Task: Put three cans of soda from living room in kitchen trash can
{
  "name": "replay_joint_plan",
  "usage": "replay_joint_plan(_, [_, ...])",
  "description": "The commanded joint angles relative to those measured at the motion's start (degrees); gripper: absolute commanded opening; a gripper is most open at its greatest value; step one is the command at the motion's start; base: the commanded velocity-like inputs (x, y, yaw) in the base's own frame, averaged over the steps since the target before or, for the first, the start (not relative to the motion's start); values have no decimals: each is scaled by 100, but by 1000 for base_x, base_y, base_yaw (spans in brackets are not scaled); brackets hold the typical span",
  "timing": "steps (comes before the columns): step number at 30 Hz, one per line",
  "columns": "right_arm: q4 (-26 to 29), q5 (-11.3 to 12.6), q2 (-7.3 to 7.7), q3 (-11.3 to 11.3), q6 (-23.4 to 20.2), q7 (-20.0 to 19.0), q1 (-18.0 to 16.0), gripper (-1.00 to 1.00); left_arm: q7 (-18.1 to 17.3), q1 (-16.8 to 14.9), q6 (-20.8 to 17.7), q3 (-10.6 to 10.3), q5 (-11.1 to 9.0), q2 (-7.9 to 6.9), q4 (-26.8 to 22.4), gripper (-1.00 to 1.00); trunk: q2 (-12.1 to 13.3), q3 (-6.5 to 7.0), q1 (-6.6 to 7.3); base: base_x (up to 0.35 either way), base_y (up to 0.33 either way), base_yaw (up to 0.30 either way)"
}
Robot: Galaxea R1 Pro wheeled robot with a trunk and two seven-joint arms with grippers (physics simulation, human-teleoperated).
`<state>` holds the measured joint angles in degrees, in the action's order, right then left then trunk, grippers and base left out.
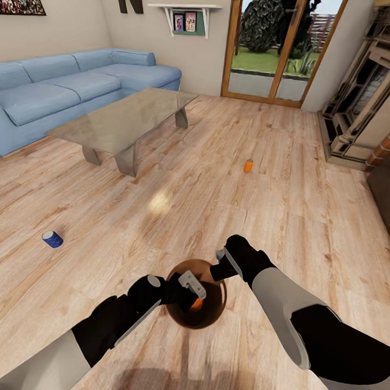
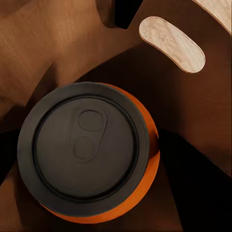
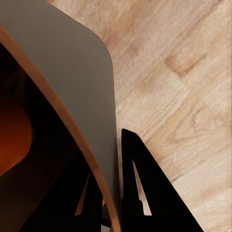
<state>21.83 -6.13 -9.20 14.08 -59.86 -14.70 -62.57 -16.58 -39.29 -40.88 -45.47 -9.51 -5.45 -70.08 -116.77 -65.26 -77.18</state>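
I am in the living room. The tash can (image 1: 173,313), a round brown wooden bin, hangs just above the plank floor between my arms. My right gripper (image 1: 222,264) is shut on its rim, one finger on each side of the wall (image 3: 72,67). One orange can of soda (image 1: 196,304) is held in the bin's mouth, and the left wrist view looks straight down on its dark top (image 2: 84,145). My left gripper (image 1: 190,286) is at the bin's mouth, closed around this can. A second orange can (image 1: 248,165) stands on the floor ahead. The blue can (image 1: 52,239) lies on the floor at the left.
A grey low table (image 1: 127,122) stands ahead left, with the blue sofa (image 1: 64,89) behind it. Wood-framed glass doors (image 1: 273,49) are at the back and the brick fireplace (image 1: 364,105) is on the right. Open floor lies between the cans.
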Motion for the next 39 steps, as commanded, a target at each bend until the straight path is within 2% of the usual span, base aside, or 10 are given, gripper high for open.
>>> replay_joint_plan(1, [-1, 165, -2, -19, -14, -15, -1, -100, 20, 0, 1, -11, -1, 0, 12, -100, 0, 0, 0, 0, 0, 0])
replay_joint_plan(8, [-2, 165, -31, -19, -14, -15, -1, -100, 204, 0, 1, -45, 2, 7, 214, -100, 0, 0, 0, 0, 0, 0])
replay_joint_plan(9, [-3, 165, -33, -19, -14, -15, -1, -100, 218, -2, 2, -47, 2, 8, 249, 100, 0, 0, 0, 0, 0, 0])
replay_joint_plan(21, [-8, 171, -33, -19, -14, -15, -1, -100, 288, -1, 10, -36, -25, -13, 273, 100, 0, 0, 0, 0, 0, 0])
replay_joint_plan(25, [-19, 173, -24, -19, -14, -15, -1, -100, 270, 0, 8, -25, -40, -45, 20, 100, 0, 0, 0, 0, 0, 0])
replay_joint_plan(28, [-31, 174, -21, -19, -14, -15, -1, -100, 250, 11, -19, -2, -57, -69, -562, 100, 0, 0, 0, 0, 0, 0])
replay_joint_plan(30, [-41, 174, -15, -19, -14, -15, -1, -100, 240, 133, -59, 19, -77, -155, -1114, 100, 0, 0, 0, 0, 0, 0])
replay_joint_plan(32, [-44, 174, -9, -19, -14, -15, -1, -100, 237, 193, -68, 26, -92, -232, -1314, 100, 0, 0, 0, 0, 0, 0])
replay_joint_plan(33, [-46, 174, -6, -19, -14, -15, -1, -100, 232, 223, -73, 38, -105, -318, -1450, 100, 0, 0, 0, 0, 0, 0])
replay_joint_plan(39, [-47, 174, 13, -20, -14, -15, -1, -100, 244, 252, -59, 115, -119, -570, -1653, 100, 0, 0, 0, 0, 0, 0])
